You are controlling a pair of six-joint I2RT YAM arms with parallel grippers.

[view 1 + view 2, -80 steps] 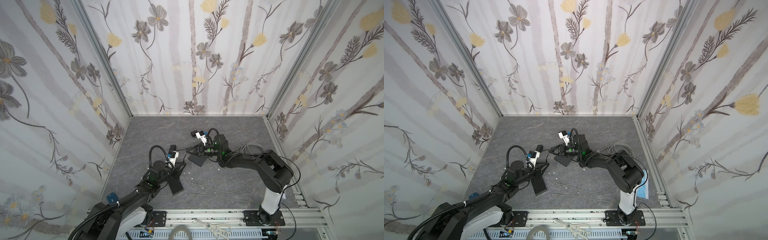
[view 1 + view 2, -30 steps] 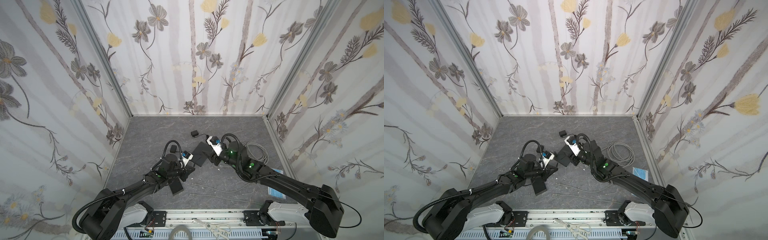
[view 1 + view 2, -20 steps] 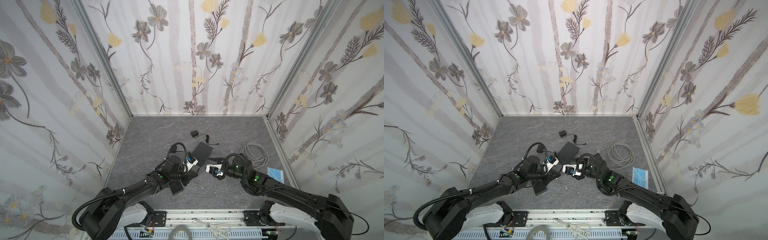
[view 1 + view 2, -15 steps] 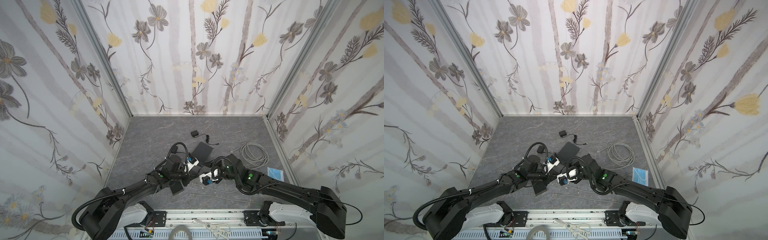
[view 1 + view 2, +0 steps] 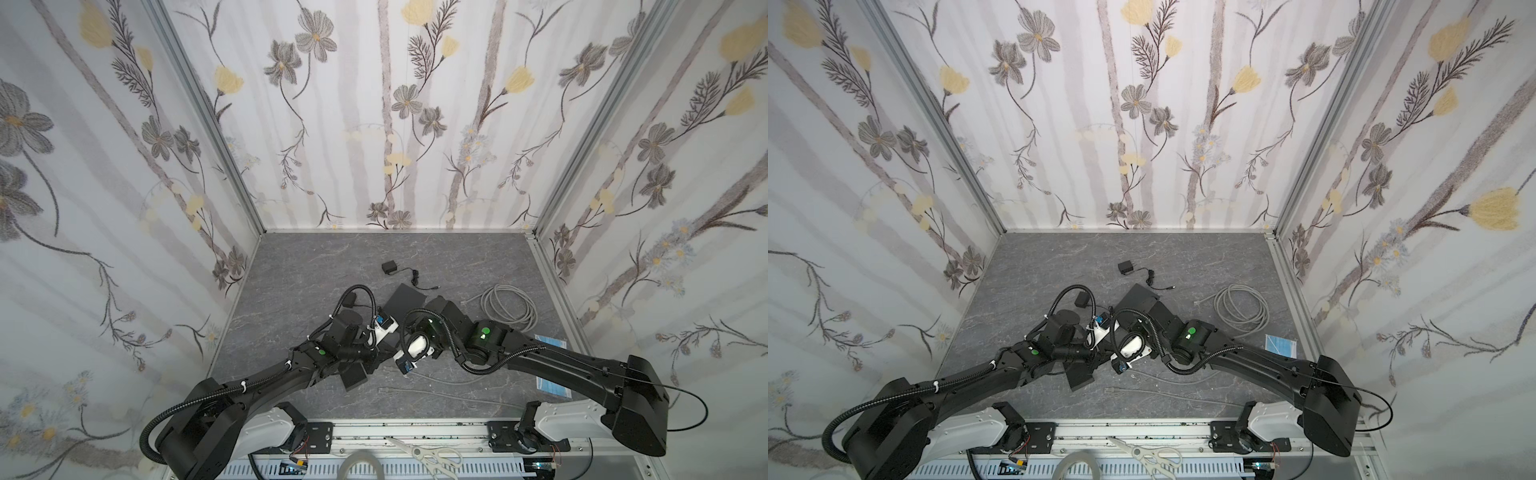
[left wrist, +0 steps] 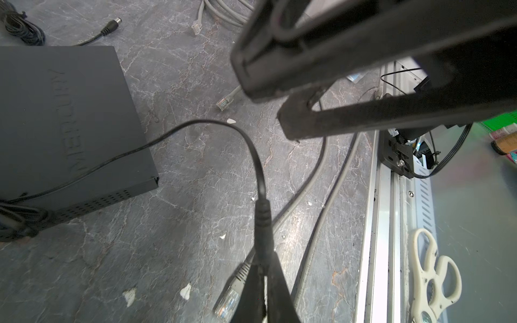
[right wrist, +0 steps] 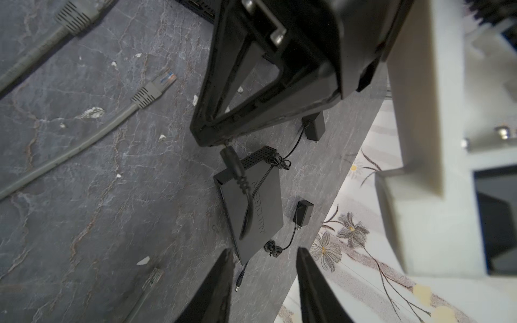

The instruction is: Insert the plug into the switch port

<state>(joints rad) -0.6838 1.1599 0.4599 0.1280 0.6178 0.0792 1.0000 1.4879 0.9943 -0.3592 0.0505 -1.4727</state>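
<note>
Now, low over a grey table (image 5: 291, 266), a barrel plug (image 6: 263, 221) is held ready, not yet in the Mercury switch (image 6: 64, 112).
Nearest, the left gripper (image 6: 263, 276) is clamped on the barrel plug, lifting it free for aiming; its cord (image 6: 258, 167) trails over the black Mercury switch beyond. The right gripper (image 7: 264, 251) hovers beside, jaws part open and empty, likely to steady the Mercury switch.
</note>
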